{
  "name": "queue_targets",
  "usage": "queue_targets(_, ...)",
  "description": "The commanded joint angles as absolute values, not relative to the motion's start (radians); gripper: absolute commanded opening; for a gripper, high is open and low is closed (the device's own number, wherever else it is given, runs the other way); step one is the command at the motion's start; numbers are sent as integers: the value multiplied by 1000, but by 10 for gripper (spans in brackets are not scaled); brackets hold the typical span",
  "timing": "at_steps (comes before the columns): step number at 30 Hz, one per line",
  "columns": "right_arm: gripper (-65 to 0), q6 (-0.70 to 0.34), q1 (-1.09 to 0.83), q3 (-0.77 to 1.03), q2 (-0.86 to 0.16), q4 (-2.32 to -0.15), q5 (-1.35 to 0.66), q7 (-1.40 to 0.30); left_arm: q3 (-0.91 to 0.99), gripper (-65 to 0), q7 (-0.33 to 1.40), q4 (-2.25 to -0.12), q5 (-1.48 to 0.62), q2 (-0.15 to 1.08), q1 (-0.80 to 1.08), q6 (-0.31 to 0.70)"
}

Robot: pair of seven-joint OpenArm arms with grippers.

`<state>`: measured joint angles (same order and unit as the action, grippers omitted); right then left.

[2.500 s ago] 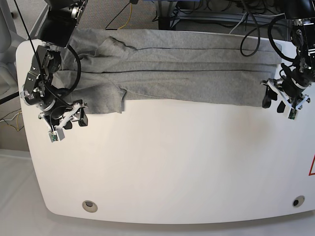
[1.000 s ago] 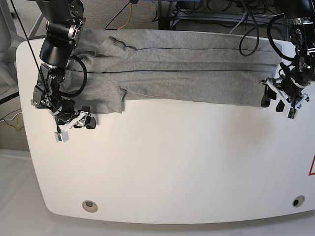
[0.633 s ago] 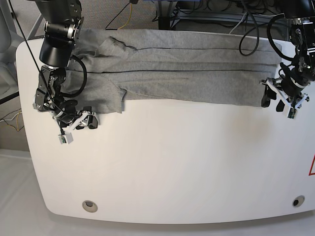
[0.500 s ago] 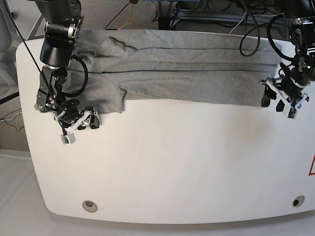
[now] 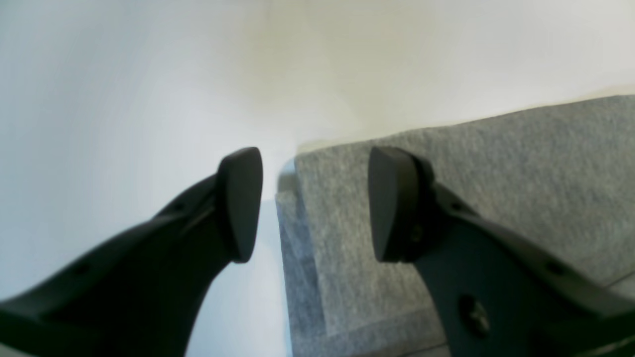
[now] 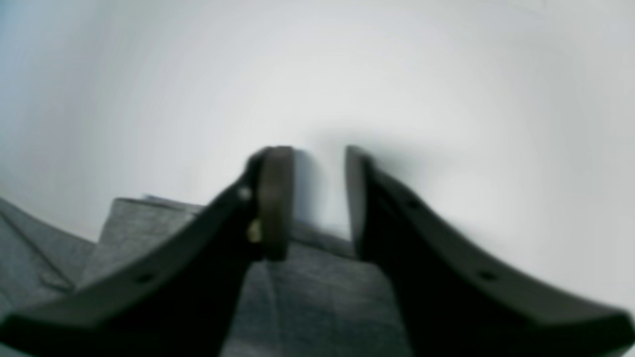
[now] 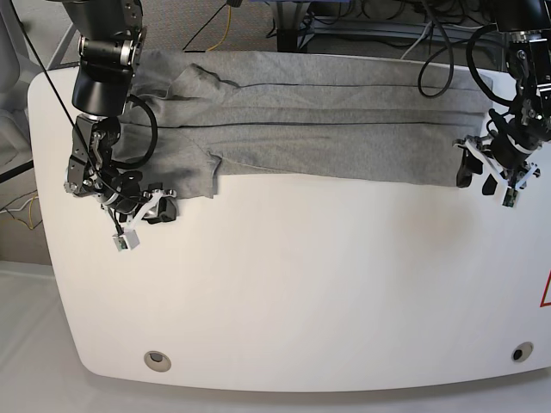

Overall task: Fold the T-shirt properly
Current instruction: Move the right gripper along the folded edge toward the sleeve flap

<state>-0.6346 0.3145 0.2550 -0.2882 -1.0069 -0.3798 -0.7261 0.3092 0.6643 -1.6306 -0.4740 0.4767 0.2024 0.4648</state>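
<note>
The grey T-shirt [image 7: 327, 129] lies folded in a long band across the back of the white table [image 7: 301, 284], plain side up. My left gripper [image 7: 478, 176] is at the band's right end. It is open, and in the left wrist view [image 5: 315, 203] its fingers straddle a layered corner of the T-shirt [image 5: 496, 173]. My right gripper [image 7: 162, 211] sits low at the sleeve's front edge on the left. In the blurred right wrist view [image 6: 317, 198] its jaws stand a narrow gap apart, with the T-shirt's hem [image 6: 307, 297] under them and bare table between the tips.
Two round holes [image 7: 156, 360] [image 7: 522, 353] sit near the table's front edge. Cables [image 7: 362, 21] and floor lie behind the table. A red warning mark [image 7: 546, 291] shows at the right edge.
My right gripper has come down to the sleeve's front edge, and its jaws have narrowed. The left arm and the T-shirt have not moved.
</note>
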Motion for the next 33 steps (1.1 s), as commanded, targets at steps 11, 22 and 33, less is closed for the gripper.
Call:
queue_targets(11,-327,-627,322,272,-285,-1000,-360,-635,317,-330,644,-1649,-489,493,197,463)
queue_targets(22,-329,-623,325,268,-296,-1000,-357,-661,317,-332,646,-1643,-495,494,195,466)
queue_targets(33,-319,-624,310,196,-290,-985,-353,-641,315,-329,648,-1638,-503,494,199,467)
